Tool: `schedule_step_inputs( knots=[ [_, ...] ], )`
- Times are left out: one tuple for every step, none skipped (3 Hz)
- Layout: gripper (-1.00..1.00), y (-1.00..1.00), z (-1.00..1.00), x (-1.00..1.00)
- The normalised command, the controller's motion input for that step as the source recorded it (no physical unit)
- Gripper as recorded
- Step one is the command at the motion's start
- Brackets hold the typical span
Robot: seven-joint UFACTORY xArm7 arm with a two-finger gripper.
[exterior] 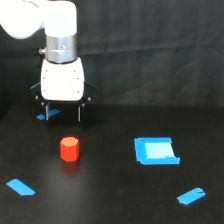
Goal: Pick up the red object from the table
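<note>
Red object: a small red-orange hexagonal block, matte, standing upright on its flat base with the hexagonal top face turned up; it sits in the left half of the exterior view, about midway between near and far.
Its contact: free on all sides, nothing touching it but the surface beneath; a faint reddish glow shows on the black just in front of it.
Table: a wide matte black surface that fills the lower half of the view and meets a dark curtain at the far edge.
Gripper: white-bodied with black linkages, its two thin dark fingers pointing straight down; it hangs above and slightly farther back than the block, a little to the exterior view's left of it, clearly apart from it.
Gripper state: the fingers stand spread wide with bare space between them, and they grasp nothing.
Arm: a white xArm link and silver wrist ring rise from the gripper toward the upper left corner.
Blue square patch: a bright blue square with a paler centre, lying flat to the exterior view's right of the block, well apart from it.
Blue tape strips: one at the near left, one at the near right, and a small piece behind the left finger at the far left, partly hidden by it.
</note>
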Motion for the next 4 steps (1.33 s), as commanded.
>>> schedule_step_inputs(
  knots=[
    [1.0,-0.78,0.17,0.19],
    [1.0,-0.68,0.01,0.25],
    [0.97,-0.8,0.04,0.23],
    [0.97,-0.75,0.08,0.14]
  ],
)
